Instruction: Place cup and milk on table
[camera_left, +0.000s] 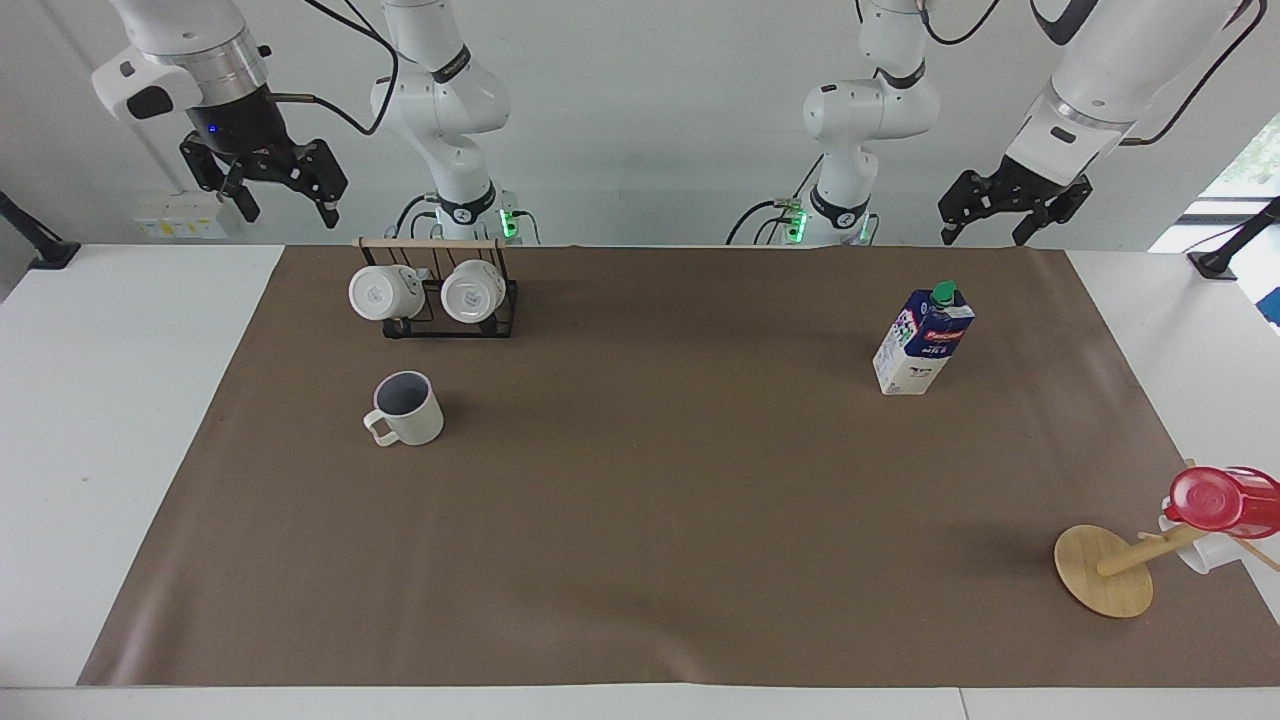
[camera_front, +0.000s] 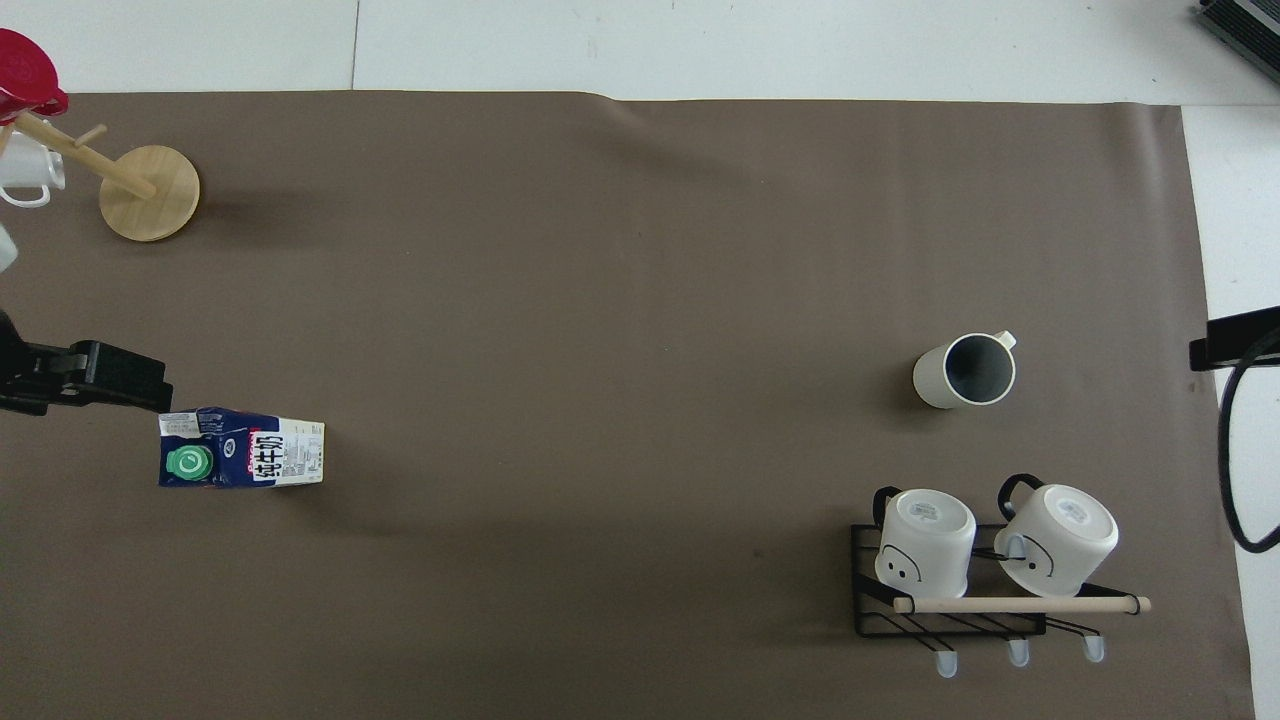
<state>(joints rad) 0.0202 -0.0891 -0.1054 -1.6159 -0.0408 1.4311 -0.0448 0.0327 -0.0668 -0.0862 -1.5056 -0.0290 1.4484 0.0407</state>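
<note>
I see the cup (camera_left: 405, 408) upright on the table (camera_left: 640, 520), just farther from the robots than the black rack (camera_left: 447, 300) holding two white mugs (camera_left: 380, 292). The milk (camera_left: 922, 340) stands toward the left arm's end, well apart from the rack; the wooden mug tree (camera_left: 1110, 568) with a red cup (camera_left: 1215, 500) lies farther out. Both the left gripper (camera_left: 985, 225) and the right gripper (camera_left: 285, 200) hang spread wide and empty.

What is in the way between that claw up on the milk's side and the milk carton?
Nothing visible. The left gripper hangs open in the air at its own end of the table, and only bare brown sheet lies around the milk carton. The wooden stand is farther from the robots, off that path.
</note>
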